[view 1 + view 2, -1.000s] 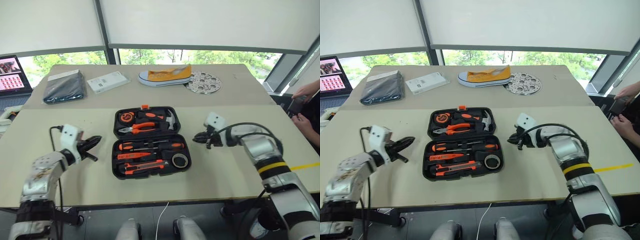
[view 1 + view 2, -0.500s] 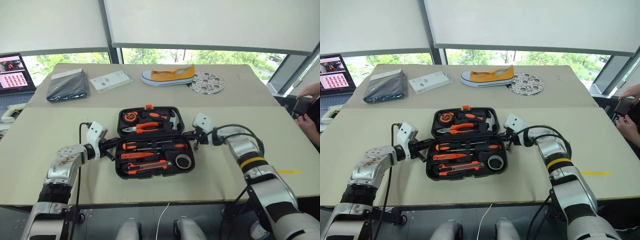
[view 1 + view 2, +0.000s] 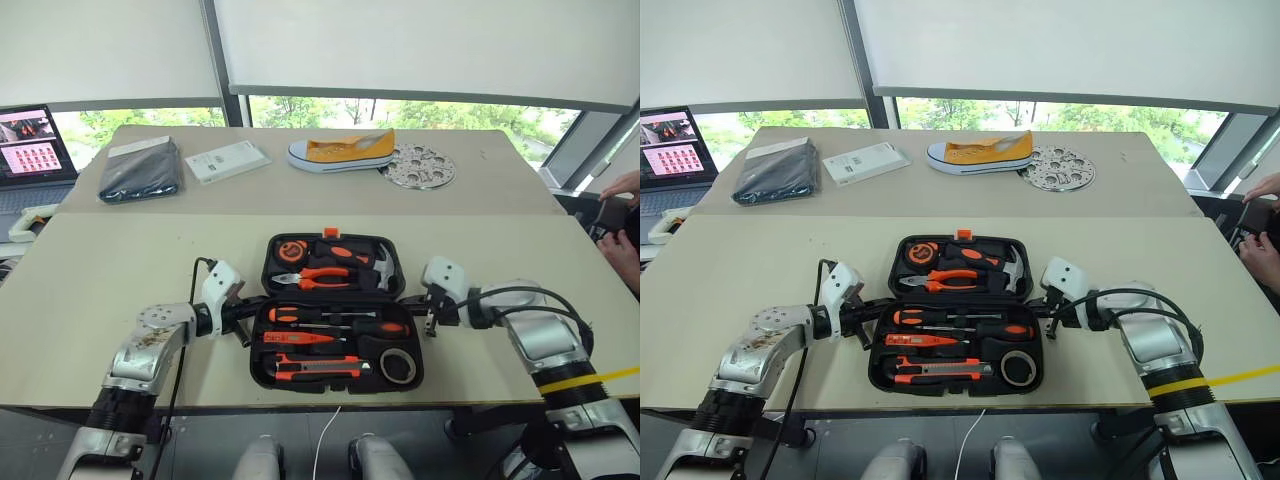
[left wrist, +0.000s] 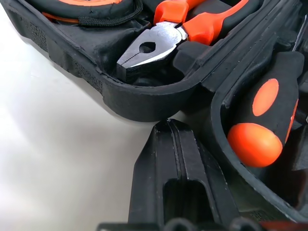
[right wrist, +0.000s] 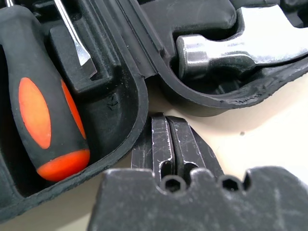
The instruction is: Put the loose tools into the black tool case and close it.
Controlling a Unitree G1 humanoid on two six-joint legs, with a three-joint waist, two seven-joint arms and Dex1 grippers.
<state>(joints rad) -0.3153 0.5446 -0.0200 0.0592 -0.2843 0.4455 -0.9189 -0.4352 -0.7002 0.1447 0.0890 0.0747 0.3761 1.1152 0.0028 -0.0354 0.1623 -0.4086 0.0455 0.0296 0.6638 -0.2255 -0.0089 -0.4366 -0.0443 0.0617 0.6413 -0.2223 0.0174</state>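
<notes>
The black tool case [image 3: 262,345] lies open and flat in the middle of the near table. Its near half holds two black-and-orange screwdrivers [image 3: 337,314], a small orange tester screwdriver [image 3: 300,338], the utility knife [image 3: 316,371] and the tape roll [image 3: 398,365]. Pliers, a hammer and a tape measure fill the far half. My left gripper [image 3: 250,309] is shut, its tip at the case's left side where the two halves meet [image 4: 168,139]. My right gripper [image 3: 419,304] is shut too, with its tip at the same notch on the right side [image 5: 166,132].
On the far table are a yellow shoe [image 3: 340,152], a perforated metal disc [image 3: 417,166], a white box [image 3: 228,161] and a dark wrapped pouch [image 3: 140,172]. A laptop [image 3: 35,140] stands at far left. A person's hand [image 3: 622,188] shows at the right edge.
My left gripper has swung right, from open table up to the case's left side. The right gripper has drawn in against the case's right side. The camera has shifted as well.
</notes>
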